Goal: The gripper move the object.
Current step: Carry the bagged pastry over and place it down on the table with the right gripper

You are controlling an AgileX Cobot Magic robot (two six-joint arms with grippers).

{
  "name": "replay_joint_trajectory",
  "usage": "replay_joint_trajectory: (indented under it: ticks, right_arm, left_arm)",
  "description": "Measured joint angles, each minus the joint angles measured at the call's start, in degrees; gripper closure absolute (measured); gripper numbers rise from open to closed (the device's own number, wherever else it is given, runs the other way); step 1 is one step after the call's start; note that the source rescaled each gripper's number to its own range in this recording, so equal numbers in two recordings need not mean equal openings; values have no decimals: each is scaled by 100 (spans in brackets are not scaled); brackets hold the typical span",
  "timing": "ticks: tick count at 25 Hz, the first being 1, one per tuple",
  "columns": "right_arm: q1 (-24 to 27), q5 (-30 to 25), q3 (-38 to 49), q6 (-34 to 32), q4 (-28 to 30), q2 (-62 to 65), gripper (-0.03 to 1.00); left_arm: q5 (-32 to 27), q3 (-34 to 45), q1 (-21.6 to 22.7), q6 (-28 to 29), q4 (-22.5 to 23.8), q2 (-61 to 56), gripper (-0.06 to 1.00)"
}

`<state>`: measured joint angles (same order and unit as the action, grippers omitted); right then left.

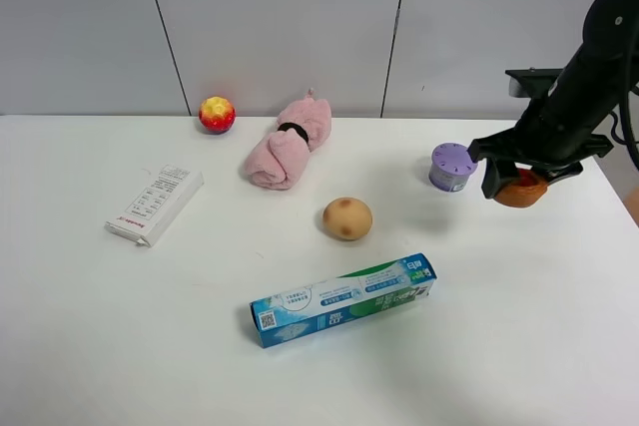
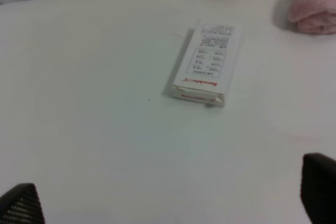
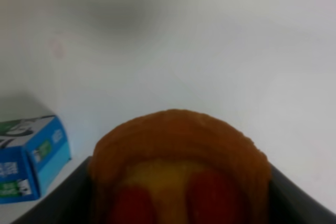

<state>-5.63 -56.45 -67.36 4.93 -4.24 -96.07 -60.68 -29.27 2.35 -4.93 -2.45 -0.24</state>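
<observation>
Orange-brown tart (image 1: 520, 192) clamped in the right hand (image 1: 519, 180) at the right side of the table (image 1: 499, 336), just right of the purple jar (image 1: 452, 167); left hand (image 2: 170, 198) spread, empty, well away to the left.

Purple jar (image 1: 452, 167): just beside the right gripper (image 1: 519, 182)
Tan ball (image 1: 347, 218): near it
Blue box (image 1: 342, 300): farther off
Pink towel (image 1: 290, 143), white packet (image 1: 156, 204): well apart

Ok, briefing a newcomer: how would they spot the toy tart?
At the right end of the white table, a black two-fingered right gripper hangs beside a small purple-lidded jar. The round orange-brown toy tart is clamped in it; unlike the plain tan ball mid-table, it has a ridged crust and red spots on yellow.
</observation>
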Motion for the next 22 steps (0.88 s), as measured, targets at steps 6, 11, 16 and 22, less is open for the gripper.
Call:
replay_joint_trajectory:
  ticks: [6,11,16,22]
  right_arm:
    - [43,215,208,6,0,-228,97]
    - [43,332,208,6,0,-636,97]
    - [-33,486,208,13,12,-955,97]
    - [-280,757,208,13,43,-1349,97]
  left_arm:
    - [0,0,0,0,0,0,-6]
    - [0,0,0,0,0,0,-6]
    - [0,0,0,0,0,0,-6]
    - [0,0,0,0,0,0,-6]
